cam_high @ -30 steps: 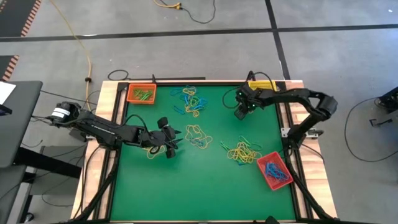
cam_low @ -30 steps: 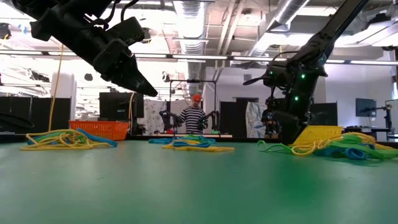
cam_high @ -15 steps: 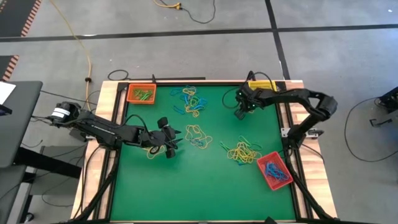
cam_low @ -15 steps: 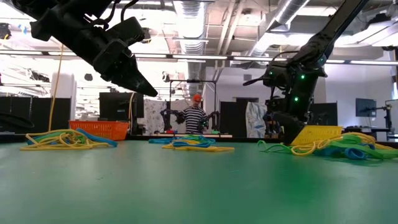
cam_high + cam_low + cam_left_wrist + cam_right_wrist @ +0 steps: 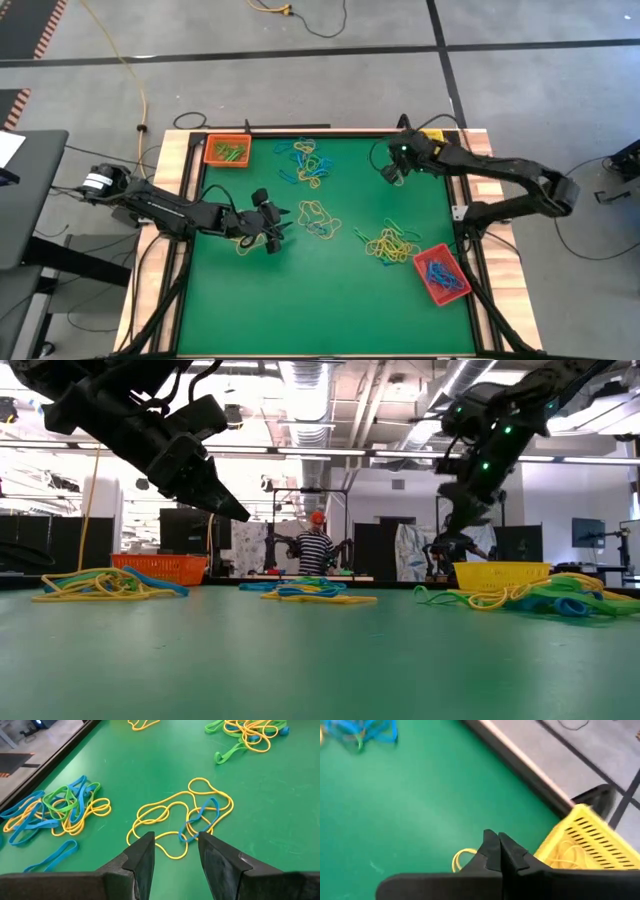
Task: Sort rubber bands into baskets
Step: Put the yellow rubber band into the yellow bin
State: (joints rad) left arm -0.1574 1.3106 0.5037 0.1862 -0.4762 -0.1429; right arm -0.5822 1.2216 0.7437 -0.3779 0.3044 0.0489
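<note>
Your right tool [image 5: 392, 174], fingers together with a yellow band [image 5: 462, 857] beneath them, hangs near the yellow basket [image 5: 587, 842] at one o'clock on the surface [image 5: 330, 290], while your left tool [image 5: 175, 851] hovers, fingers apart, over loose rubber bands [image 5: 180, 817] at nine o'clock.

One camera looks straight down from overhead, taking in the whole green table [image 5: 330, 300] and both arms. A second sits at table-top height, facing level across the table into the room behind. Each wrist camera looks forward, close to the surface. The overhead and right wrist views share the yellow basket [image 5: 587, 842] at the table's far edge.
</note>
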